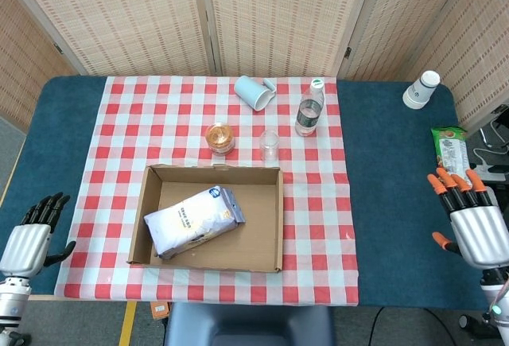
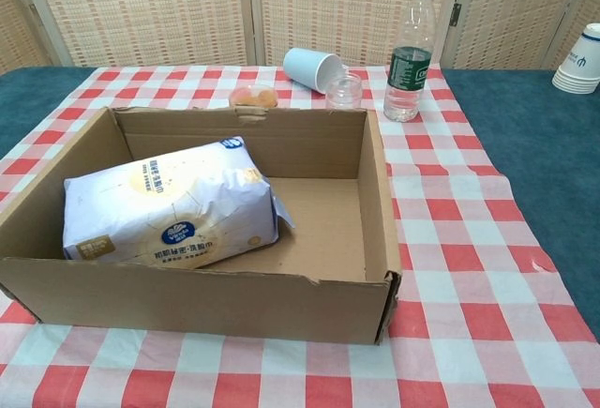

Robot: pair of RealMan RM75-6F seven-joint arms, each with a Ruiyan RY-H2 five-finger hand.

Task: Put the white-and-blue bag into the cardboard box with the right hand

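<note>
The white-and-blue bag (image 1: 195,220) lies inside the cardboard box (image 1: 270,217), so the right hand (image 1: 474,227), far right of the box, holds nothing, fingers apart.

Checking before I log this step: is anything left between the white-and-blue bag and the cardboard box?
Nothing visible. The white-and-blue bag already lies inside the cardboard box, toward its left side. The right hand is open off at the table's right edge, holding nothing; the left hand is open at the left edge.
</note>
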